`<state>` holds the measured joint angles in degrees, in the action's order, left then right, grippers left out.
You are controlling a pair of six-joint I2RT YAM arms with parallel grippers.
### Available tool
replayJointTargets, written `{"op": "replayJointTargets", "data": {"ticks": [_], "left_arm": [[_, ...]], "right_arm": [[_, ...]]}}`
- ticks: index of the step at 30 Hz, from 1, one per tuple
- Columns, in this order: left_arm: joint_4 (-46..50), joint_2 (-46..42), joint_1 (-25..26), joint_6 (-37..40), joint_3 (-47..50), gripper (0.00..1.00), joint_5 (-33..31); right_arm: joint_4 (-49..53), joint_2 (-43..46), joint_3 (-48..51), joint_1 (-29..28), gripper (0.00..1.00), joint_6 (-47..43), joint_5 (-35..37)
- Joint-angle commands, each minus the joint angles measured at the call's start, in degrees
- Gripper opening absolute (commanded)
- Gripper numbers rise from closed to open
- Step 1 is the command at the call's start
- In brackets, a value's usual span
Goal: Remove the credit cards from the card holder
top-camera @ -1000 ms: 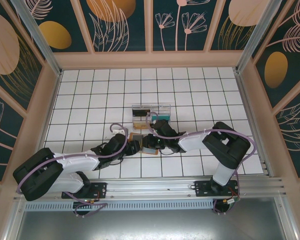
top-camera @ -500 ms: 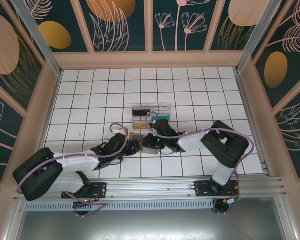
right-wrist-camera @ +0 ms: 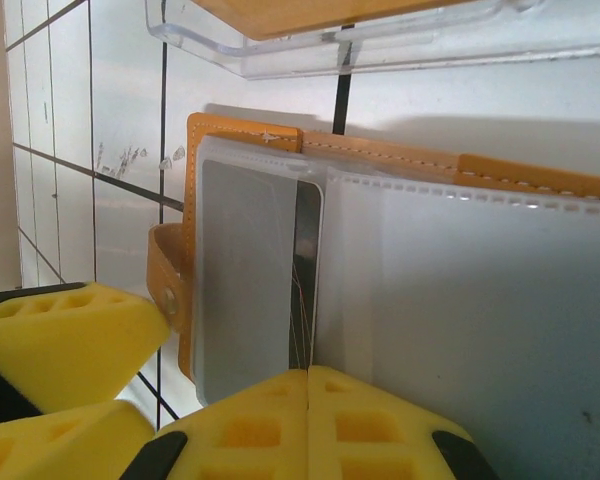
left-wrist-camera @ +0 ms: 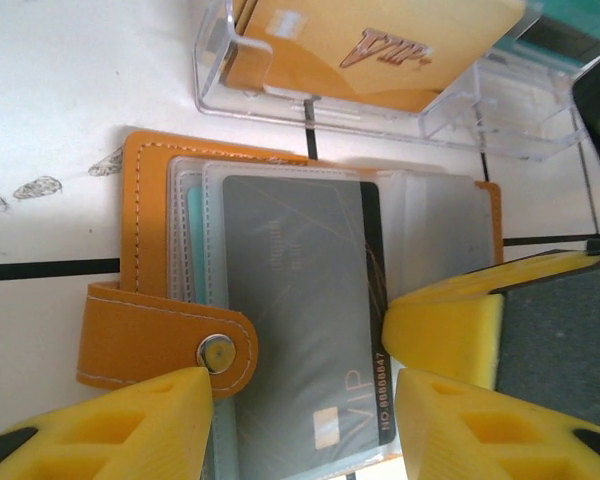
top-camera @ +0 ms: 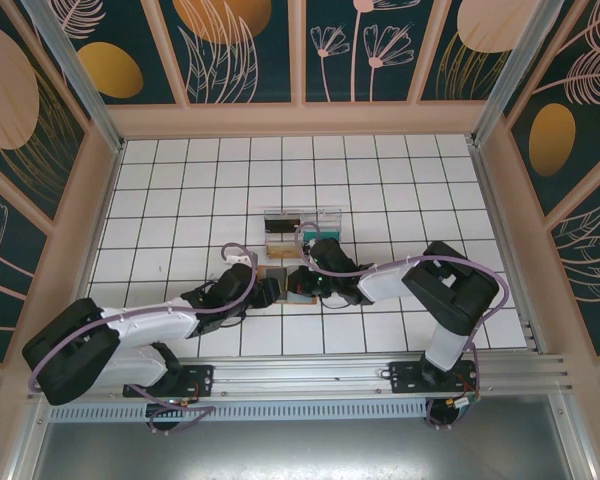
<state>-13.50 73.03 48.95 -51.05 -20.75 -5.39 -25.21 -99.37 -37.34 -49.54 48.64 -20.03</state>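
Jaws, left gripper point(left-wrist-camera: 300, 405): yellow foam pads spread apart, one at 7 o'clock in the left wrist view just beside the snap tab point(left-wrist-camera: 216, 352), the other at 5 o'clock; whether either pad presses on the leather, cannot tell. Jaws, right gripper point(right-wrist-camera: 308, 400): pads pressed together, seam closed, tips at the 3 o'clock edge of the grey card's sleeve; whether a sleeve edge or a card sits in that seam, cannot tell.

Position, card holder point(left-wrist-camera: 155, 290): tan-orange, lying open and flat on the white tiled table point(left-wrist-camera: 50, 110), pockets facing up; in the top view it sits just at 6 o'clock of the clear plastic tray point(left-wrist-camera: 450, 110), with the left gripper at its 9 o'clock side and the right gripper at its 3 o'clock side; tray and holder near, not touching.

Front sleeve holds a grey card point(left-wrist-camera: 300, 290), with "VIP" and a number printed along its dark edge stripe; teal card edge point(left-wrist-camera: 194, 240) shows behind it toward 9 o'clock. Snap tab lies over the 8 o'clock corner of the holder, metal stud up.

Tray holds an orange card point(left-wrist-camera: 370, 40) marked "VIP" in one compartment; something teal sits at the tray's 2 o'clock end, too cut off to name.
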Motion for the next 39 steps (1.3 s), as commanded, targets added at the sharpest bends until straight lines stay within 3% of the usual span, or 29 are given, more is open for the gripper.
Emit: {"op": "replayJointTargets", "data": {"ticks": [1,6,10,13,18,29,33,39], "left_arm": [[-1.74,2.39,-0.16,1.35,-1.67,0.51,0.0],[-2.32,4.98,-0.14,1.14,-2.26,0.52,0.33],[-1.1,5.62,-0.1,0.57,-2.23,0.44,-0.44],[0.17,5.72,-0.13,0.26,-2.14,0.23,-1.28],[1.08,5.19,-0.08,-0.36,-1.75,0.11,-1.82],[1.39,5.36,-0.16,-0.41,-1.75,0.1,-1.83],[1.02,5.74,-0.14,-0.31,-1.88,0.1,-1.49],[0.58,5.94,-0.15,-0.31,-1.75,0.1,-0.86]], "right_arm": [[-0.89,1.34,1.13,0.32,0.0,0.63,-0.79],[-0.72,1.62,1.44,0.58,0.0,0.49,-0.71],[-0.72,2.19,2.09,1.1,0.0,0.44,-0.8],[-0.46,2.64,2.53,1.7,0.0,0.15,-1.1],[0.14,3.83,3.65,2.33,0.0,-0.13,-0.97],[-0.69,5.95,5.89,3.57,0.0,-0.53,-1.4],[-1.07,4.92,5.06,3.55,0.23,-0.65,-1.28],[-1.81,2.73,3.67,3.5,0.24,-0.83,-1.59]]}}
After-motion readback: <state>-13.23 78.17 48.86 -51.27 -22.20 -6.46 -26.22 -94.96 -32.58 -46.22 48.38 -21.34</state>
